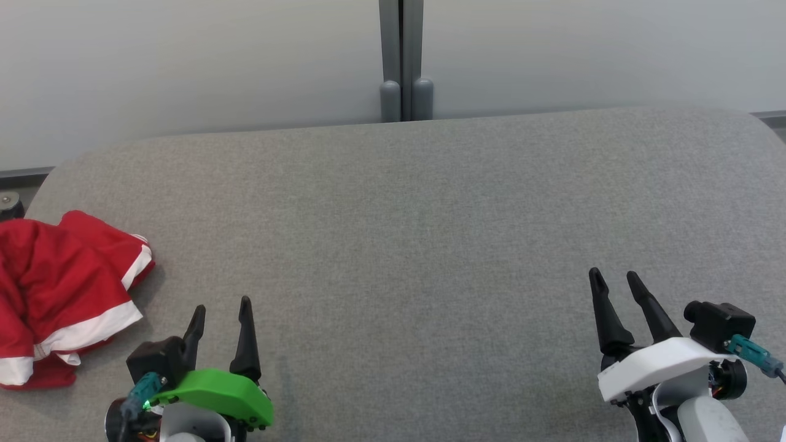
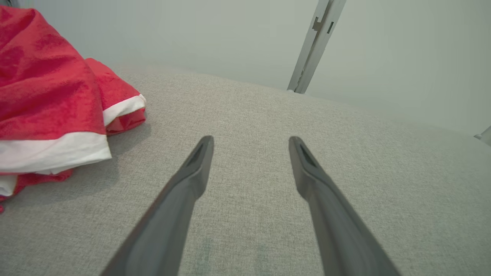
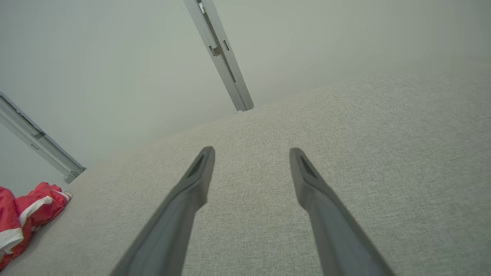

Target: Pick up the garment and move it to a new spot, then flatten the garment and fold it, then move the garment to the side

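Table (image 1: pixel 430 215) covered in grey fabric carries a crumpled red garment (image 1: pixel 61 288) with white bands, just left of the left gripper (image 1: pixel 222 303), spread wide and empty like the right gripper (image 1: pixel 613 272), well apart from the garment.

I see my left claw (image 1: pixel 221 303) at the lower left, green-shelled at the wrist, fingers spread apart and empty. My right claw (image 1: pixel 613 272) sits lower right, white-shelled, fingers likewise apart, gripping nothing.

Garment (image 1: pixel 61 288) cut off at left edge
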Controlling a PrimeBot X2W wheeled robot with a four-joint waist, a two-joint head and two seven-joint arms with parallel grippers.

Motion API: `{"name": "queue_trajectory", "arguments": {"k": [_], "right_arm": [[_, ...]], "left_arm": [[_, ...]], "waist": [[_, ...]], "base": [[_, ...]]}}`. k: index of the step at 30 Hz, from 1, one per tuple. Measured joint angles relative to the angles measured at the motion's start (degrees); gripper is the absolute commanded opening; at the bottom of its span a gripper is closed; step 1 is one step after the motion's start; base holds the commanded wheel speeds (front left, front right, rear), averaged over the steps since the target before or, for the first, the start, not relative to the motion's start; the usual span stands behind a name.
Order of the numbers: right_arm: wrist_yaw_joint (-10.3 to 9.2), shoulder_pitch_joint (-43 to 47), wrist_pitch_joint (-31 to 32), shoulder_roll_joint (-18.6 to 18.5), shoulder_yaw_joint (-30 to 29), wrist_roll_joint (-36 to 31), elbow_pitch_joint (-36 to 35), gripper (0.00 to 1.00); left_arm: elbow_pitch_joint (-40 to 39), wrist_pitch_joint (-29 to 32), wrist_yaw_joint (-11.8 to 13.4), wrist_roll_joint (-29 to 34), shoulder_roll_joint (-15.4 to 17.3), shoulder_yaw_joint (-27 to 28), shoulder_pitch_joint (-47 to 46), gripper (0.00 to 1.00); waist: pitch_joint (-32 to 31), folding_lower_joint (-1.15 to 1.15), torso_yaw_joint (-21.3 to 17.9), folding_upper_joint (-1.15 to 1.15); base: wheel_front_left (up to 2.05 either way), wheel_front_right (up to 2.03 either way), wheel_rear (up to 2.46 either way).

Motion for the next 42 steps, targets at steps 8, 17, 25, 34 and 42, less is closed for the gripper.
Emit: {"name": "queue_trajectory", "arguments": {"k": [8,17,25,34,42], "right_arm": [[0.00,-0.08,-1.20,0.01,-0.41,-4.80,0.02,1.00],[0.01,-0.79,-2.38,0.00,-0.55,-9.67,0.55,1.00],[0.01,-1.32,-3.37,-0.02,-0.73,-13.57,1.37,1.00],[0.01,-1.15,-4.39,-0.04,-1.26,-16.84,4.61,1.00],[0.02,-1.19,-5.24,-0.11,-0.49,-20.53,4.27,1.00]], "left_arm": [[0.15,-1.11,1.07,3.94,0.54,-1.56,-0.48,1.00],[0.85,-2.26,1.56,7.62,0.78,-2.43,-0.86,1.00],[1.64,-3.28,1.40,10.47,0.29,-1.51,-0.97,1.00],[3.60,-4.23,-0.07,12.70,-1.01,0.51,0.09,1.00],[4.61,-5.12,-0.78,15.92,-2.25,1.82,0.54,1.00]], "waist": [[-0.06,0.00,-0.07,0.00],[0.07,0.00,-0.08,0.00],[-0.01,0.00,-0.13,0.00],[-0.14,0.00,-0.17,0.00],[0.40,0.00,2.27,0.00]], "base": [[0.00,0.00,0.00],[0.00,0.00,0.00],[0.00,0.00,0.00],[0.00,0.00,0.00],[0.00,0.00,0.00]]}}
